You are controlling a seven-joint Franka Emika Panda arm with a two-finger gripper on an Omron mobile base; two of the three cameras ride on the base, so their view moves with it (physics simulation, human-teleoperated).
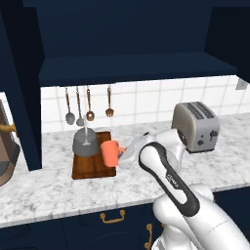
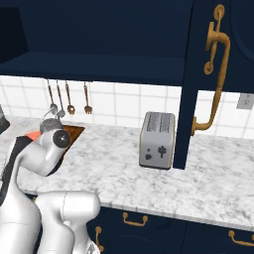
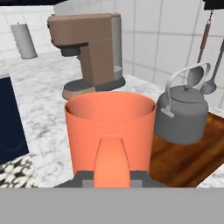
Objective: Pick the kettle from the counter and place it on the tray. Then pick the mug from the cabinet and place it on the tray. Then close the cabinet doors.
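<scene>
Marbled worktop (image 1: 53, 188) under open navy cabinet (image 1: 132, 34), white tile behind. Wooden tray (image 1: 93, 168) on worktop, carrying dark grey kettle (image 1: 86, 144) at its far left part. Salmon-orange mug (image 1: 111, 152) upright at tray's right edge, just beside kettle, handle facing hand camera. Gripper (image 3: 112, 177) clamped on mug handle. Silver toaster (image 1: 196, 125) well apart to right. Brown coffee machine (image 3: 87, 52) beyond mug in hand view.

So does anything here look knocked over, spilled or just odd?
Nothing is spilled or toppled. The kettle stands upright on the tray, and the gripper holds the mug upright by its handle. The only loose end: the cabinet doors hang open over the counter.
</scene>
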